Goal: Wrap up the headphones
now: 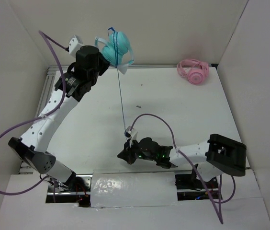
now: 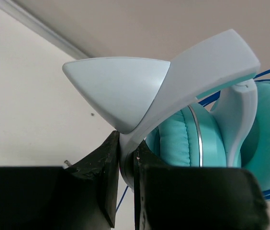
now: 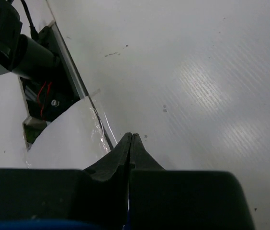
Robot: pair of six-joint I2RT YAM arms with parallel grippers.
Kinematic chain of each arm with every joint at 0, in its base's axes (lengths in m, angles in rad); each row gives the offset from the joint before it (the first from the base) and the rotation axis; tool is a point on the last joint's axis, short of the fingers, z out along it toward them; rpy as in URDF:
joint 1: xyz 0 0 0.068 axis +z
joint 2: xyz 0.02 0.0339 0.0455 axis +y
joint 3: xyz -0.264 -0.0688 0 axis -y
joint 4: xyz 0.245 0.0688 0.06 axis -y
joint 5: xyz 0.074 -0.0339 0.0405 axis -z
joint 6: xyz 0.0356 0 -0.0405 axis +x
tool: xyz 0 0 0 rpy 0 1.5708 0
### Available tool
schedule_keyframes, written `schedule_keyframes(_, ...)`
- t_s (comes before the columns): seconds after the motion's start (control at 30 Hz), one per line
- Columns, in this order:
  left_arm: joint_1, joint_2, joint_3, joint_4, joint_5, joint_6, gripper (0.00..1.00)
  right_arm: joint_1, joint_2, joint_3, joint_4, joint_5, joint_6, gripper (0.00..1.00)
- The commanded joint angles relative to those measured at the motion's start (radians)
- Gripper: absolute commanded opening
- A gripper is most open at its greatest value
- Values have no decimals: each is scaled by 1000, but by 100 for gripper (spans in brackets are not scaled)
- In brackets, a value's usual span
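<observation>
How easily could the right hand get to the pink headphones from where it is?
Likely yes, once it lets go. Bare table lies between the right hand and the pink headphones, but the hand looks shut on the blue cable stretched to the teal headphones in the left hand.

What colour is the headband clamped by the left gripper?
White-grey headband, seen best in the left wrist view.

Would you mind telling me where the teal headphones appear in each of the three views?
Top external: teal headphones at top, left of centre, in the left gripper; cable running down to the right gripper.
Left wrist: they fill centre and right, band clamped in the jaws.
Right wrist: ear cups not in view.
Shared landmark: the white table, visible in all three.
</observation>
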Motion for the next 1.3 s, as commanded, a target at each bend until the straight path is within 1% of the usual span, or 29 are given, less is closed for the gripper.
schedule_keyframes(0.0, 55, 43, 107, -18, -65, -106, 0, 72, -122, 62, -293, 280, 48, 0)
schedule_keyframes(0.03, 72, 62, 123, -67, -54, -121, 0, 89, -143, 89, -400, 316, 59, 0)
schedule_keyframes(0.07, 88, 104, 144, -90, -49, -159, 0, 108, -182, 103, -446, 340, 67, 0)
schedule_keyframes(0.1, 130, 131, 155, -115, -40, -178, 0, 143, -201, 119, -497, 400, 81, 0)
schedule_keyframes(0.13, 156, 184, 175, -182, -1, -198, 0, 157, -213, 157, -599, 417, 93, 0)
schedule_keyframes(0.2, 226, 241, 247, -280, 44, -302, 0, 201, -238, 200, -696, 454, 125, 0)
schedule_keyframes(0.23, 243, 266, 267, -360, 58, -334, 0, 214, -239, 249, -795, 495, 142, 0)
schedule_keyframes(0.27, 265, 307, 294, -397, 82, -407, 0, 226, -232, 275, -842, 512, 153, 0)
schedule_keyframes(0.3, 292, 322, 299, -428, 95, -449, 0, 254, -227, 316, -885, 537, 189, 0)
schedule_keyframes(0.33, 305, 336, 293, -460, 105, -495, 0, 258, -219, 338, -978, 576, 212, 0)
schedule_keyframes(0.4, 323, 333, 266, -454, 124, -526, 0, 271, -189, 398, -1055, 609, 242, 0)
schedule_keyframes(0.43, 326, 324, 234, -448, 132, -538, 0, 281, -177, 418, -1138, 655, 277, 0)
schedule_keyframes(0.47, 328, 318, 217, -425, 126, -538, 0, 286, -157, 439, -1175, 676, 286, 0)
schedule_keyframes(0.5, 328, 310, 206, -430, 122, -551, 0, 288, -146, 477, -1216, 701, 302, 0)
schedule_keyframes(0.53, 328, 303, 197, -439, 115, -581, 0, 291, -134, 494, -1299, 741, 349, 0)
schedule_keyframes(0.6, 340, 290, 193, -474, 102, -620, 0, 291, -104, 519, -1382, 761, 384, 0)
schedule_keyframes(0.7, 374, 226, 181, -428, 113, -595, 0, 291, -71, 507, -1436, 761, 458, 0)
schedule_keyframes(0.77, 415, 192, 184, -382, 156, -562, 0, 286, -45, 484, -1444, 744, 489, 0)
schedule_keyframes(0.83, 434, 136, 195, -365, 167, -534, 0, 271, -23, 473, -1430, 736, 506, 0)
schedule_keyframes(0.9, 452, 62, 193, -330, 187, -508, 0, 219, -18, 441, -1361, 700, 492, 0)
schedule_keyframes(0.93, 454, 36, 168, -316, 188, -480, 0, 196, -23, 426, -1328, 681, 481, 0)
schedule_keyframes(0.97, 452, 7, 146, -301, 191, -471, 0, 147, -29, 401, -1303, 654, 463, 0)
schedule_keyframes(1.0, 452, -57, 85, -261, 188, -457, 0, 121, -40, 389, -1242, 644, 449, 0)
schedule_keyframes(1.07, 457, -120, 11, -229, 185, -472, 0, 75, -77, 349, -1177, 621, 415, 0)
schedule_keyframes(1.1, 461, -179, -54, -213, 188, -477, 0, 36, -93, 337, -1107, 577, 370, 0)
schedule_keyframes(1.17, 475, -228, -102, -186, 207, -479, 0, -11, -152, 283, -1030, 501, 328, 0)
schedule_keyframes(1.2, 477, -272, -148, -180, 210, -483, 0, -56, -169, 268, -955, 468, 296, 0)
schedule_keyframes(1.23, 478, -294, -171, -160, 211, -483, 0, -76, -189, 260, -930, 403, 288, 0)
schedule_keyframes(1.27, 484, -334, -217, -137, 225, -454, 0, -88, -201, 252, -898, 390, 259, 0)
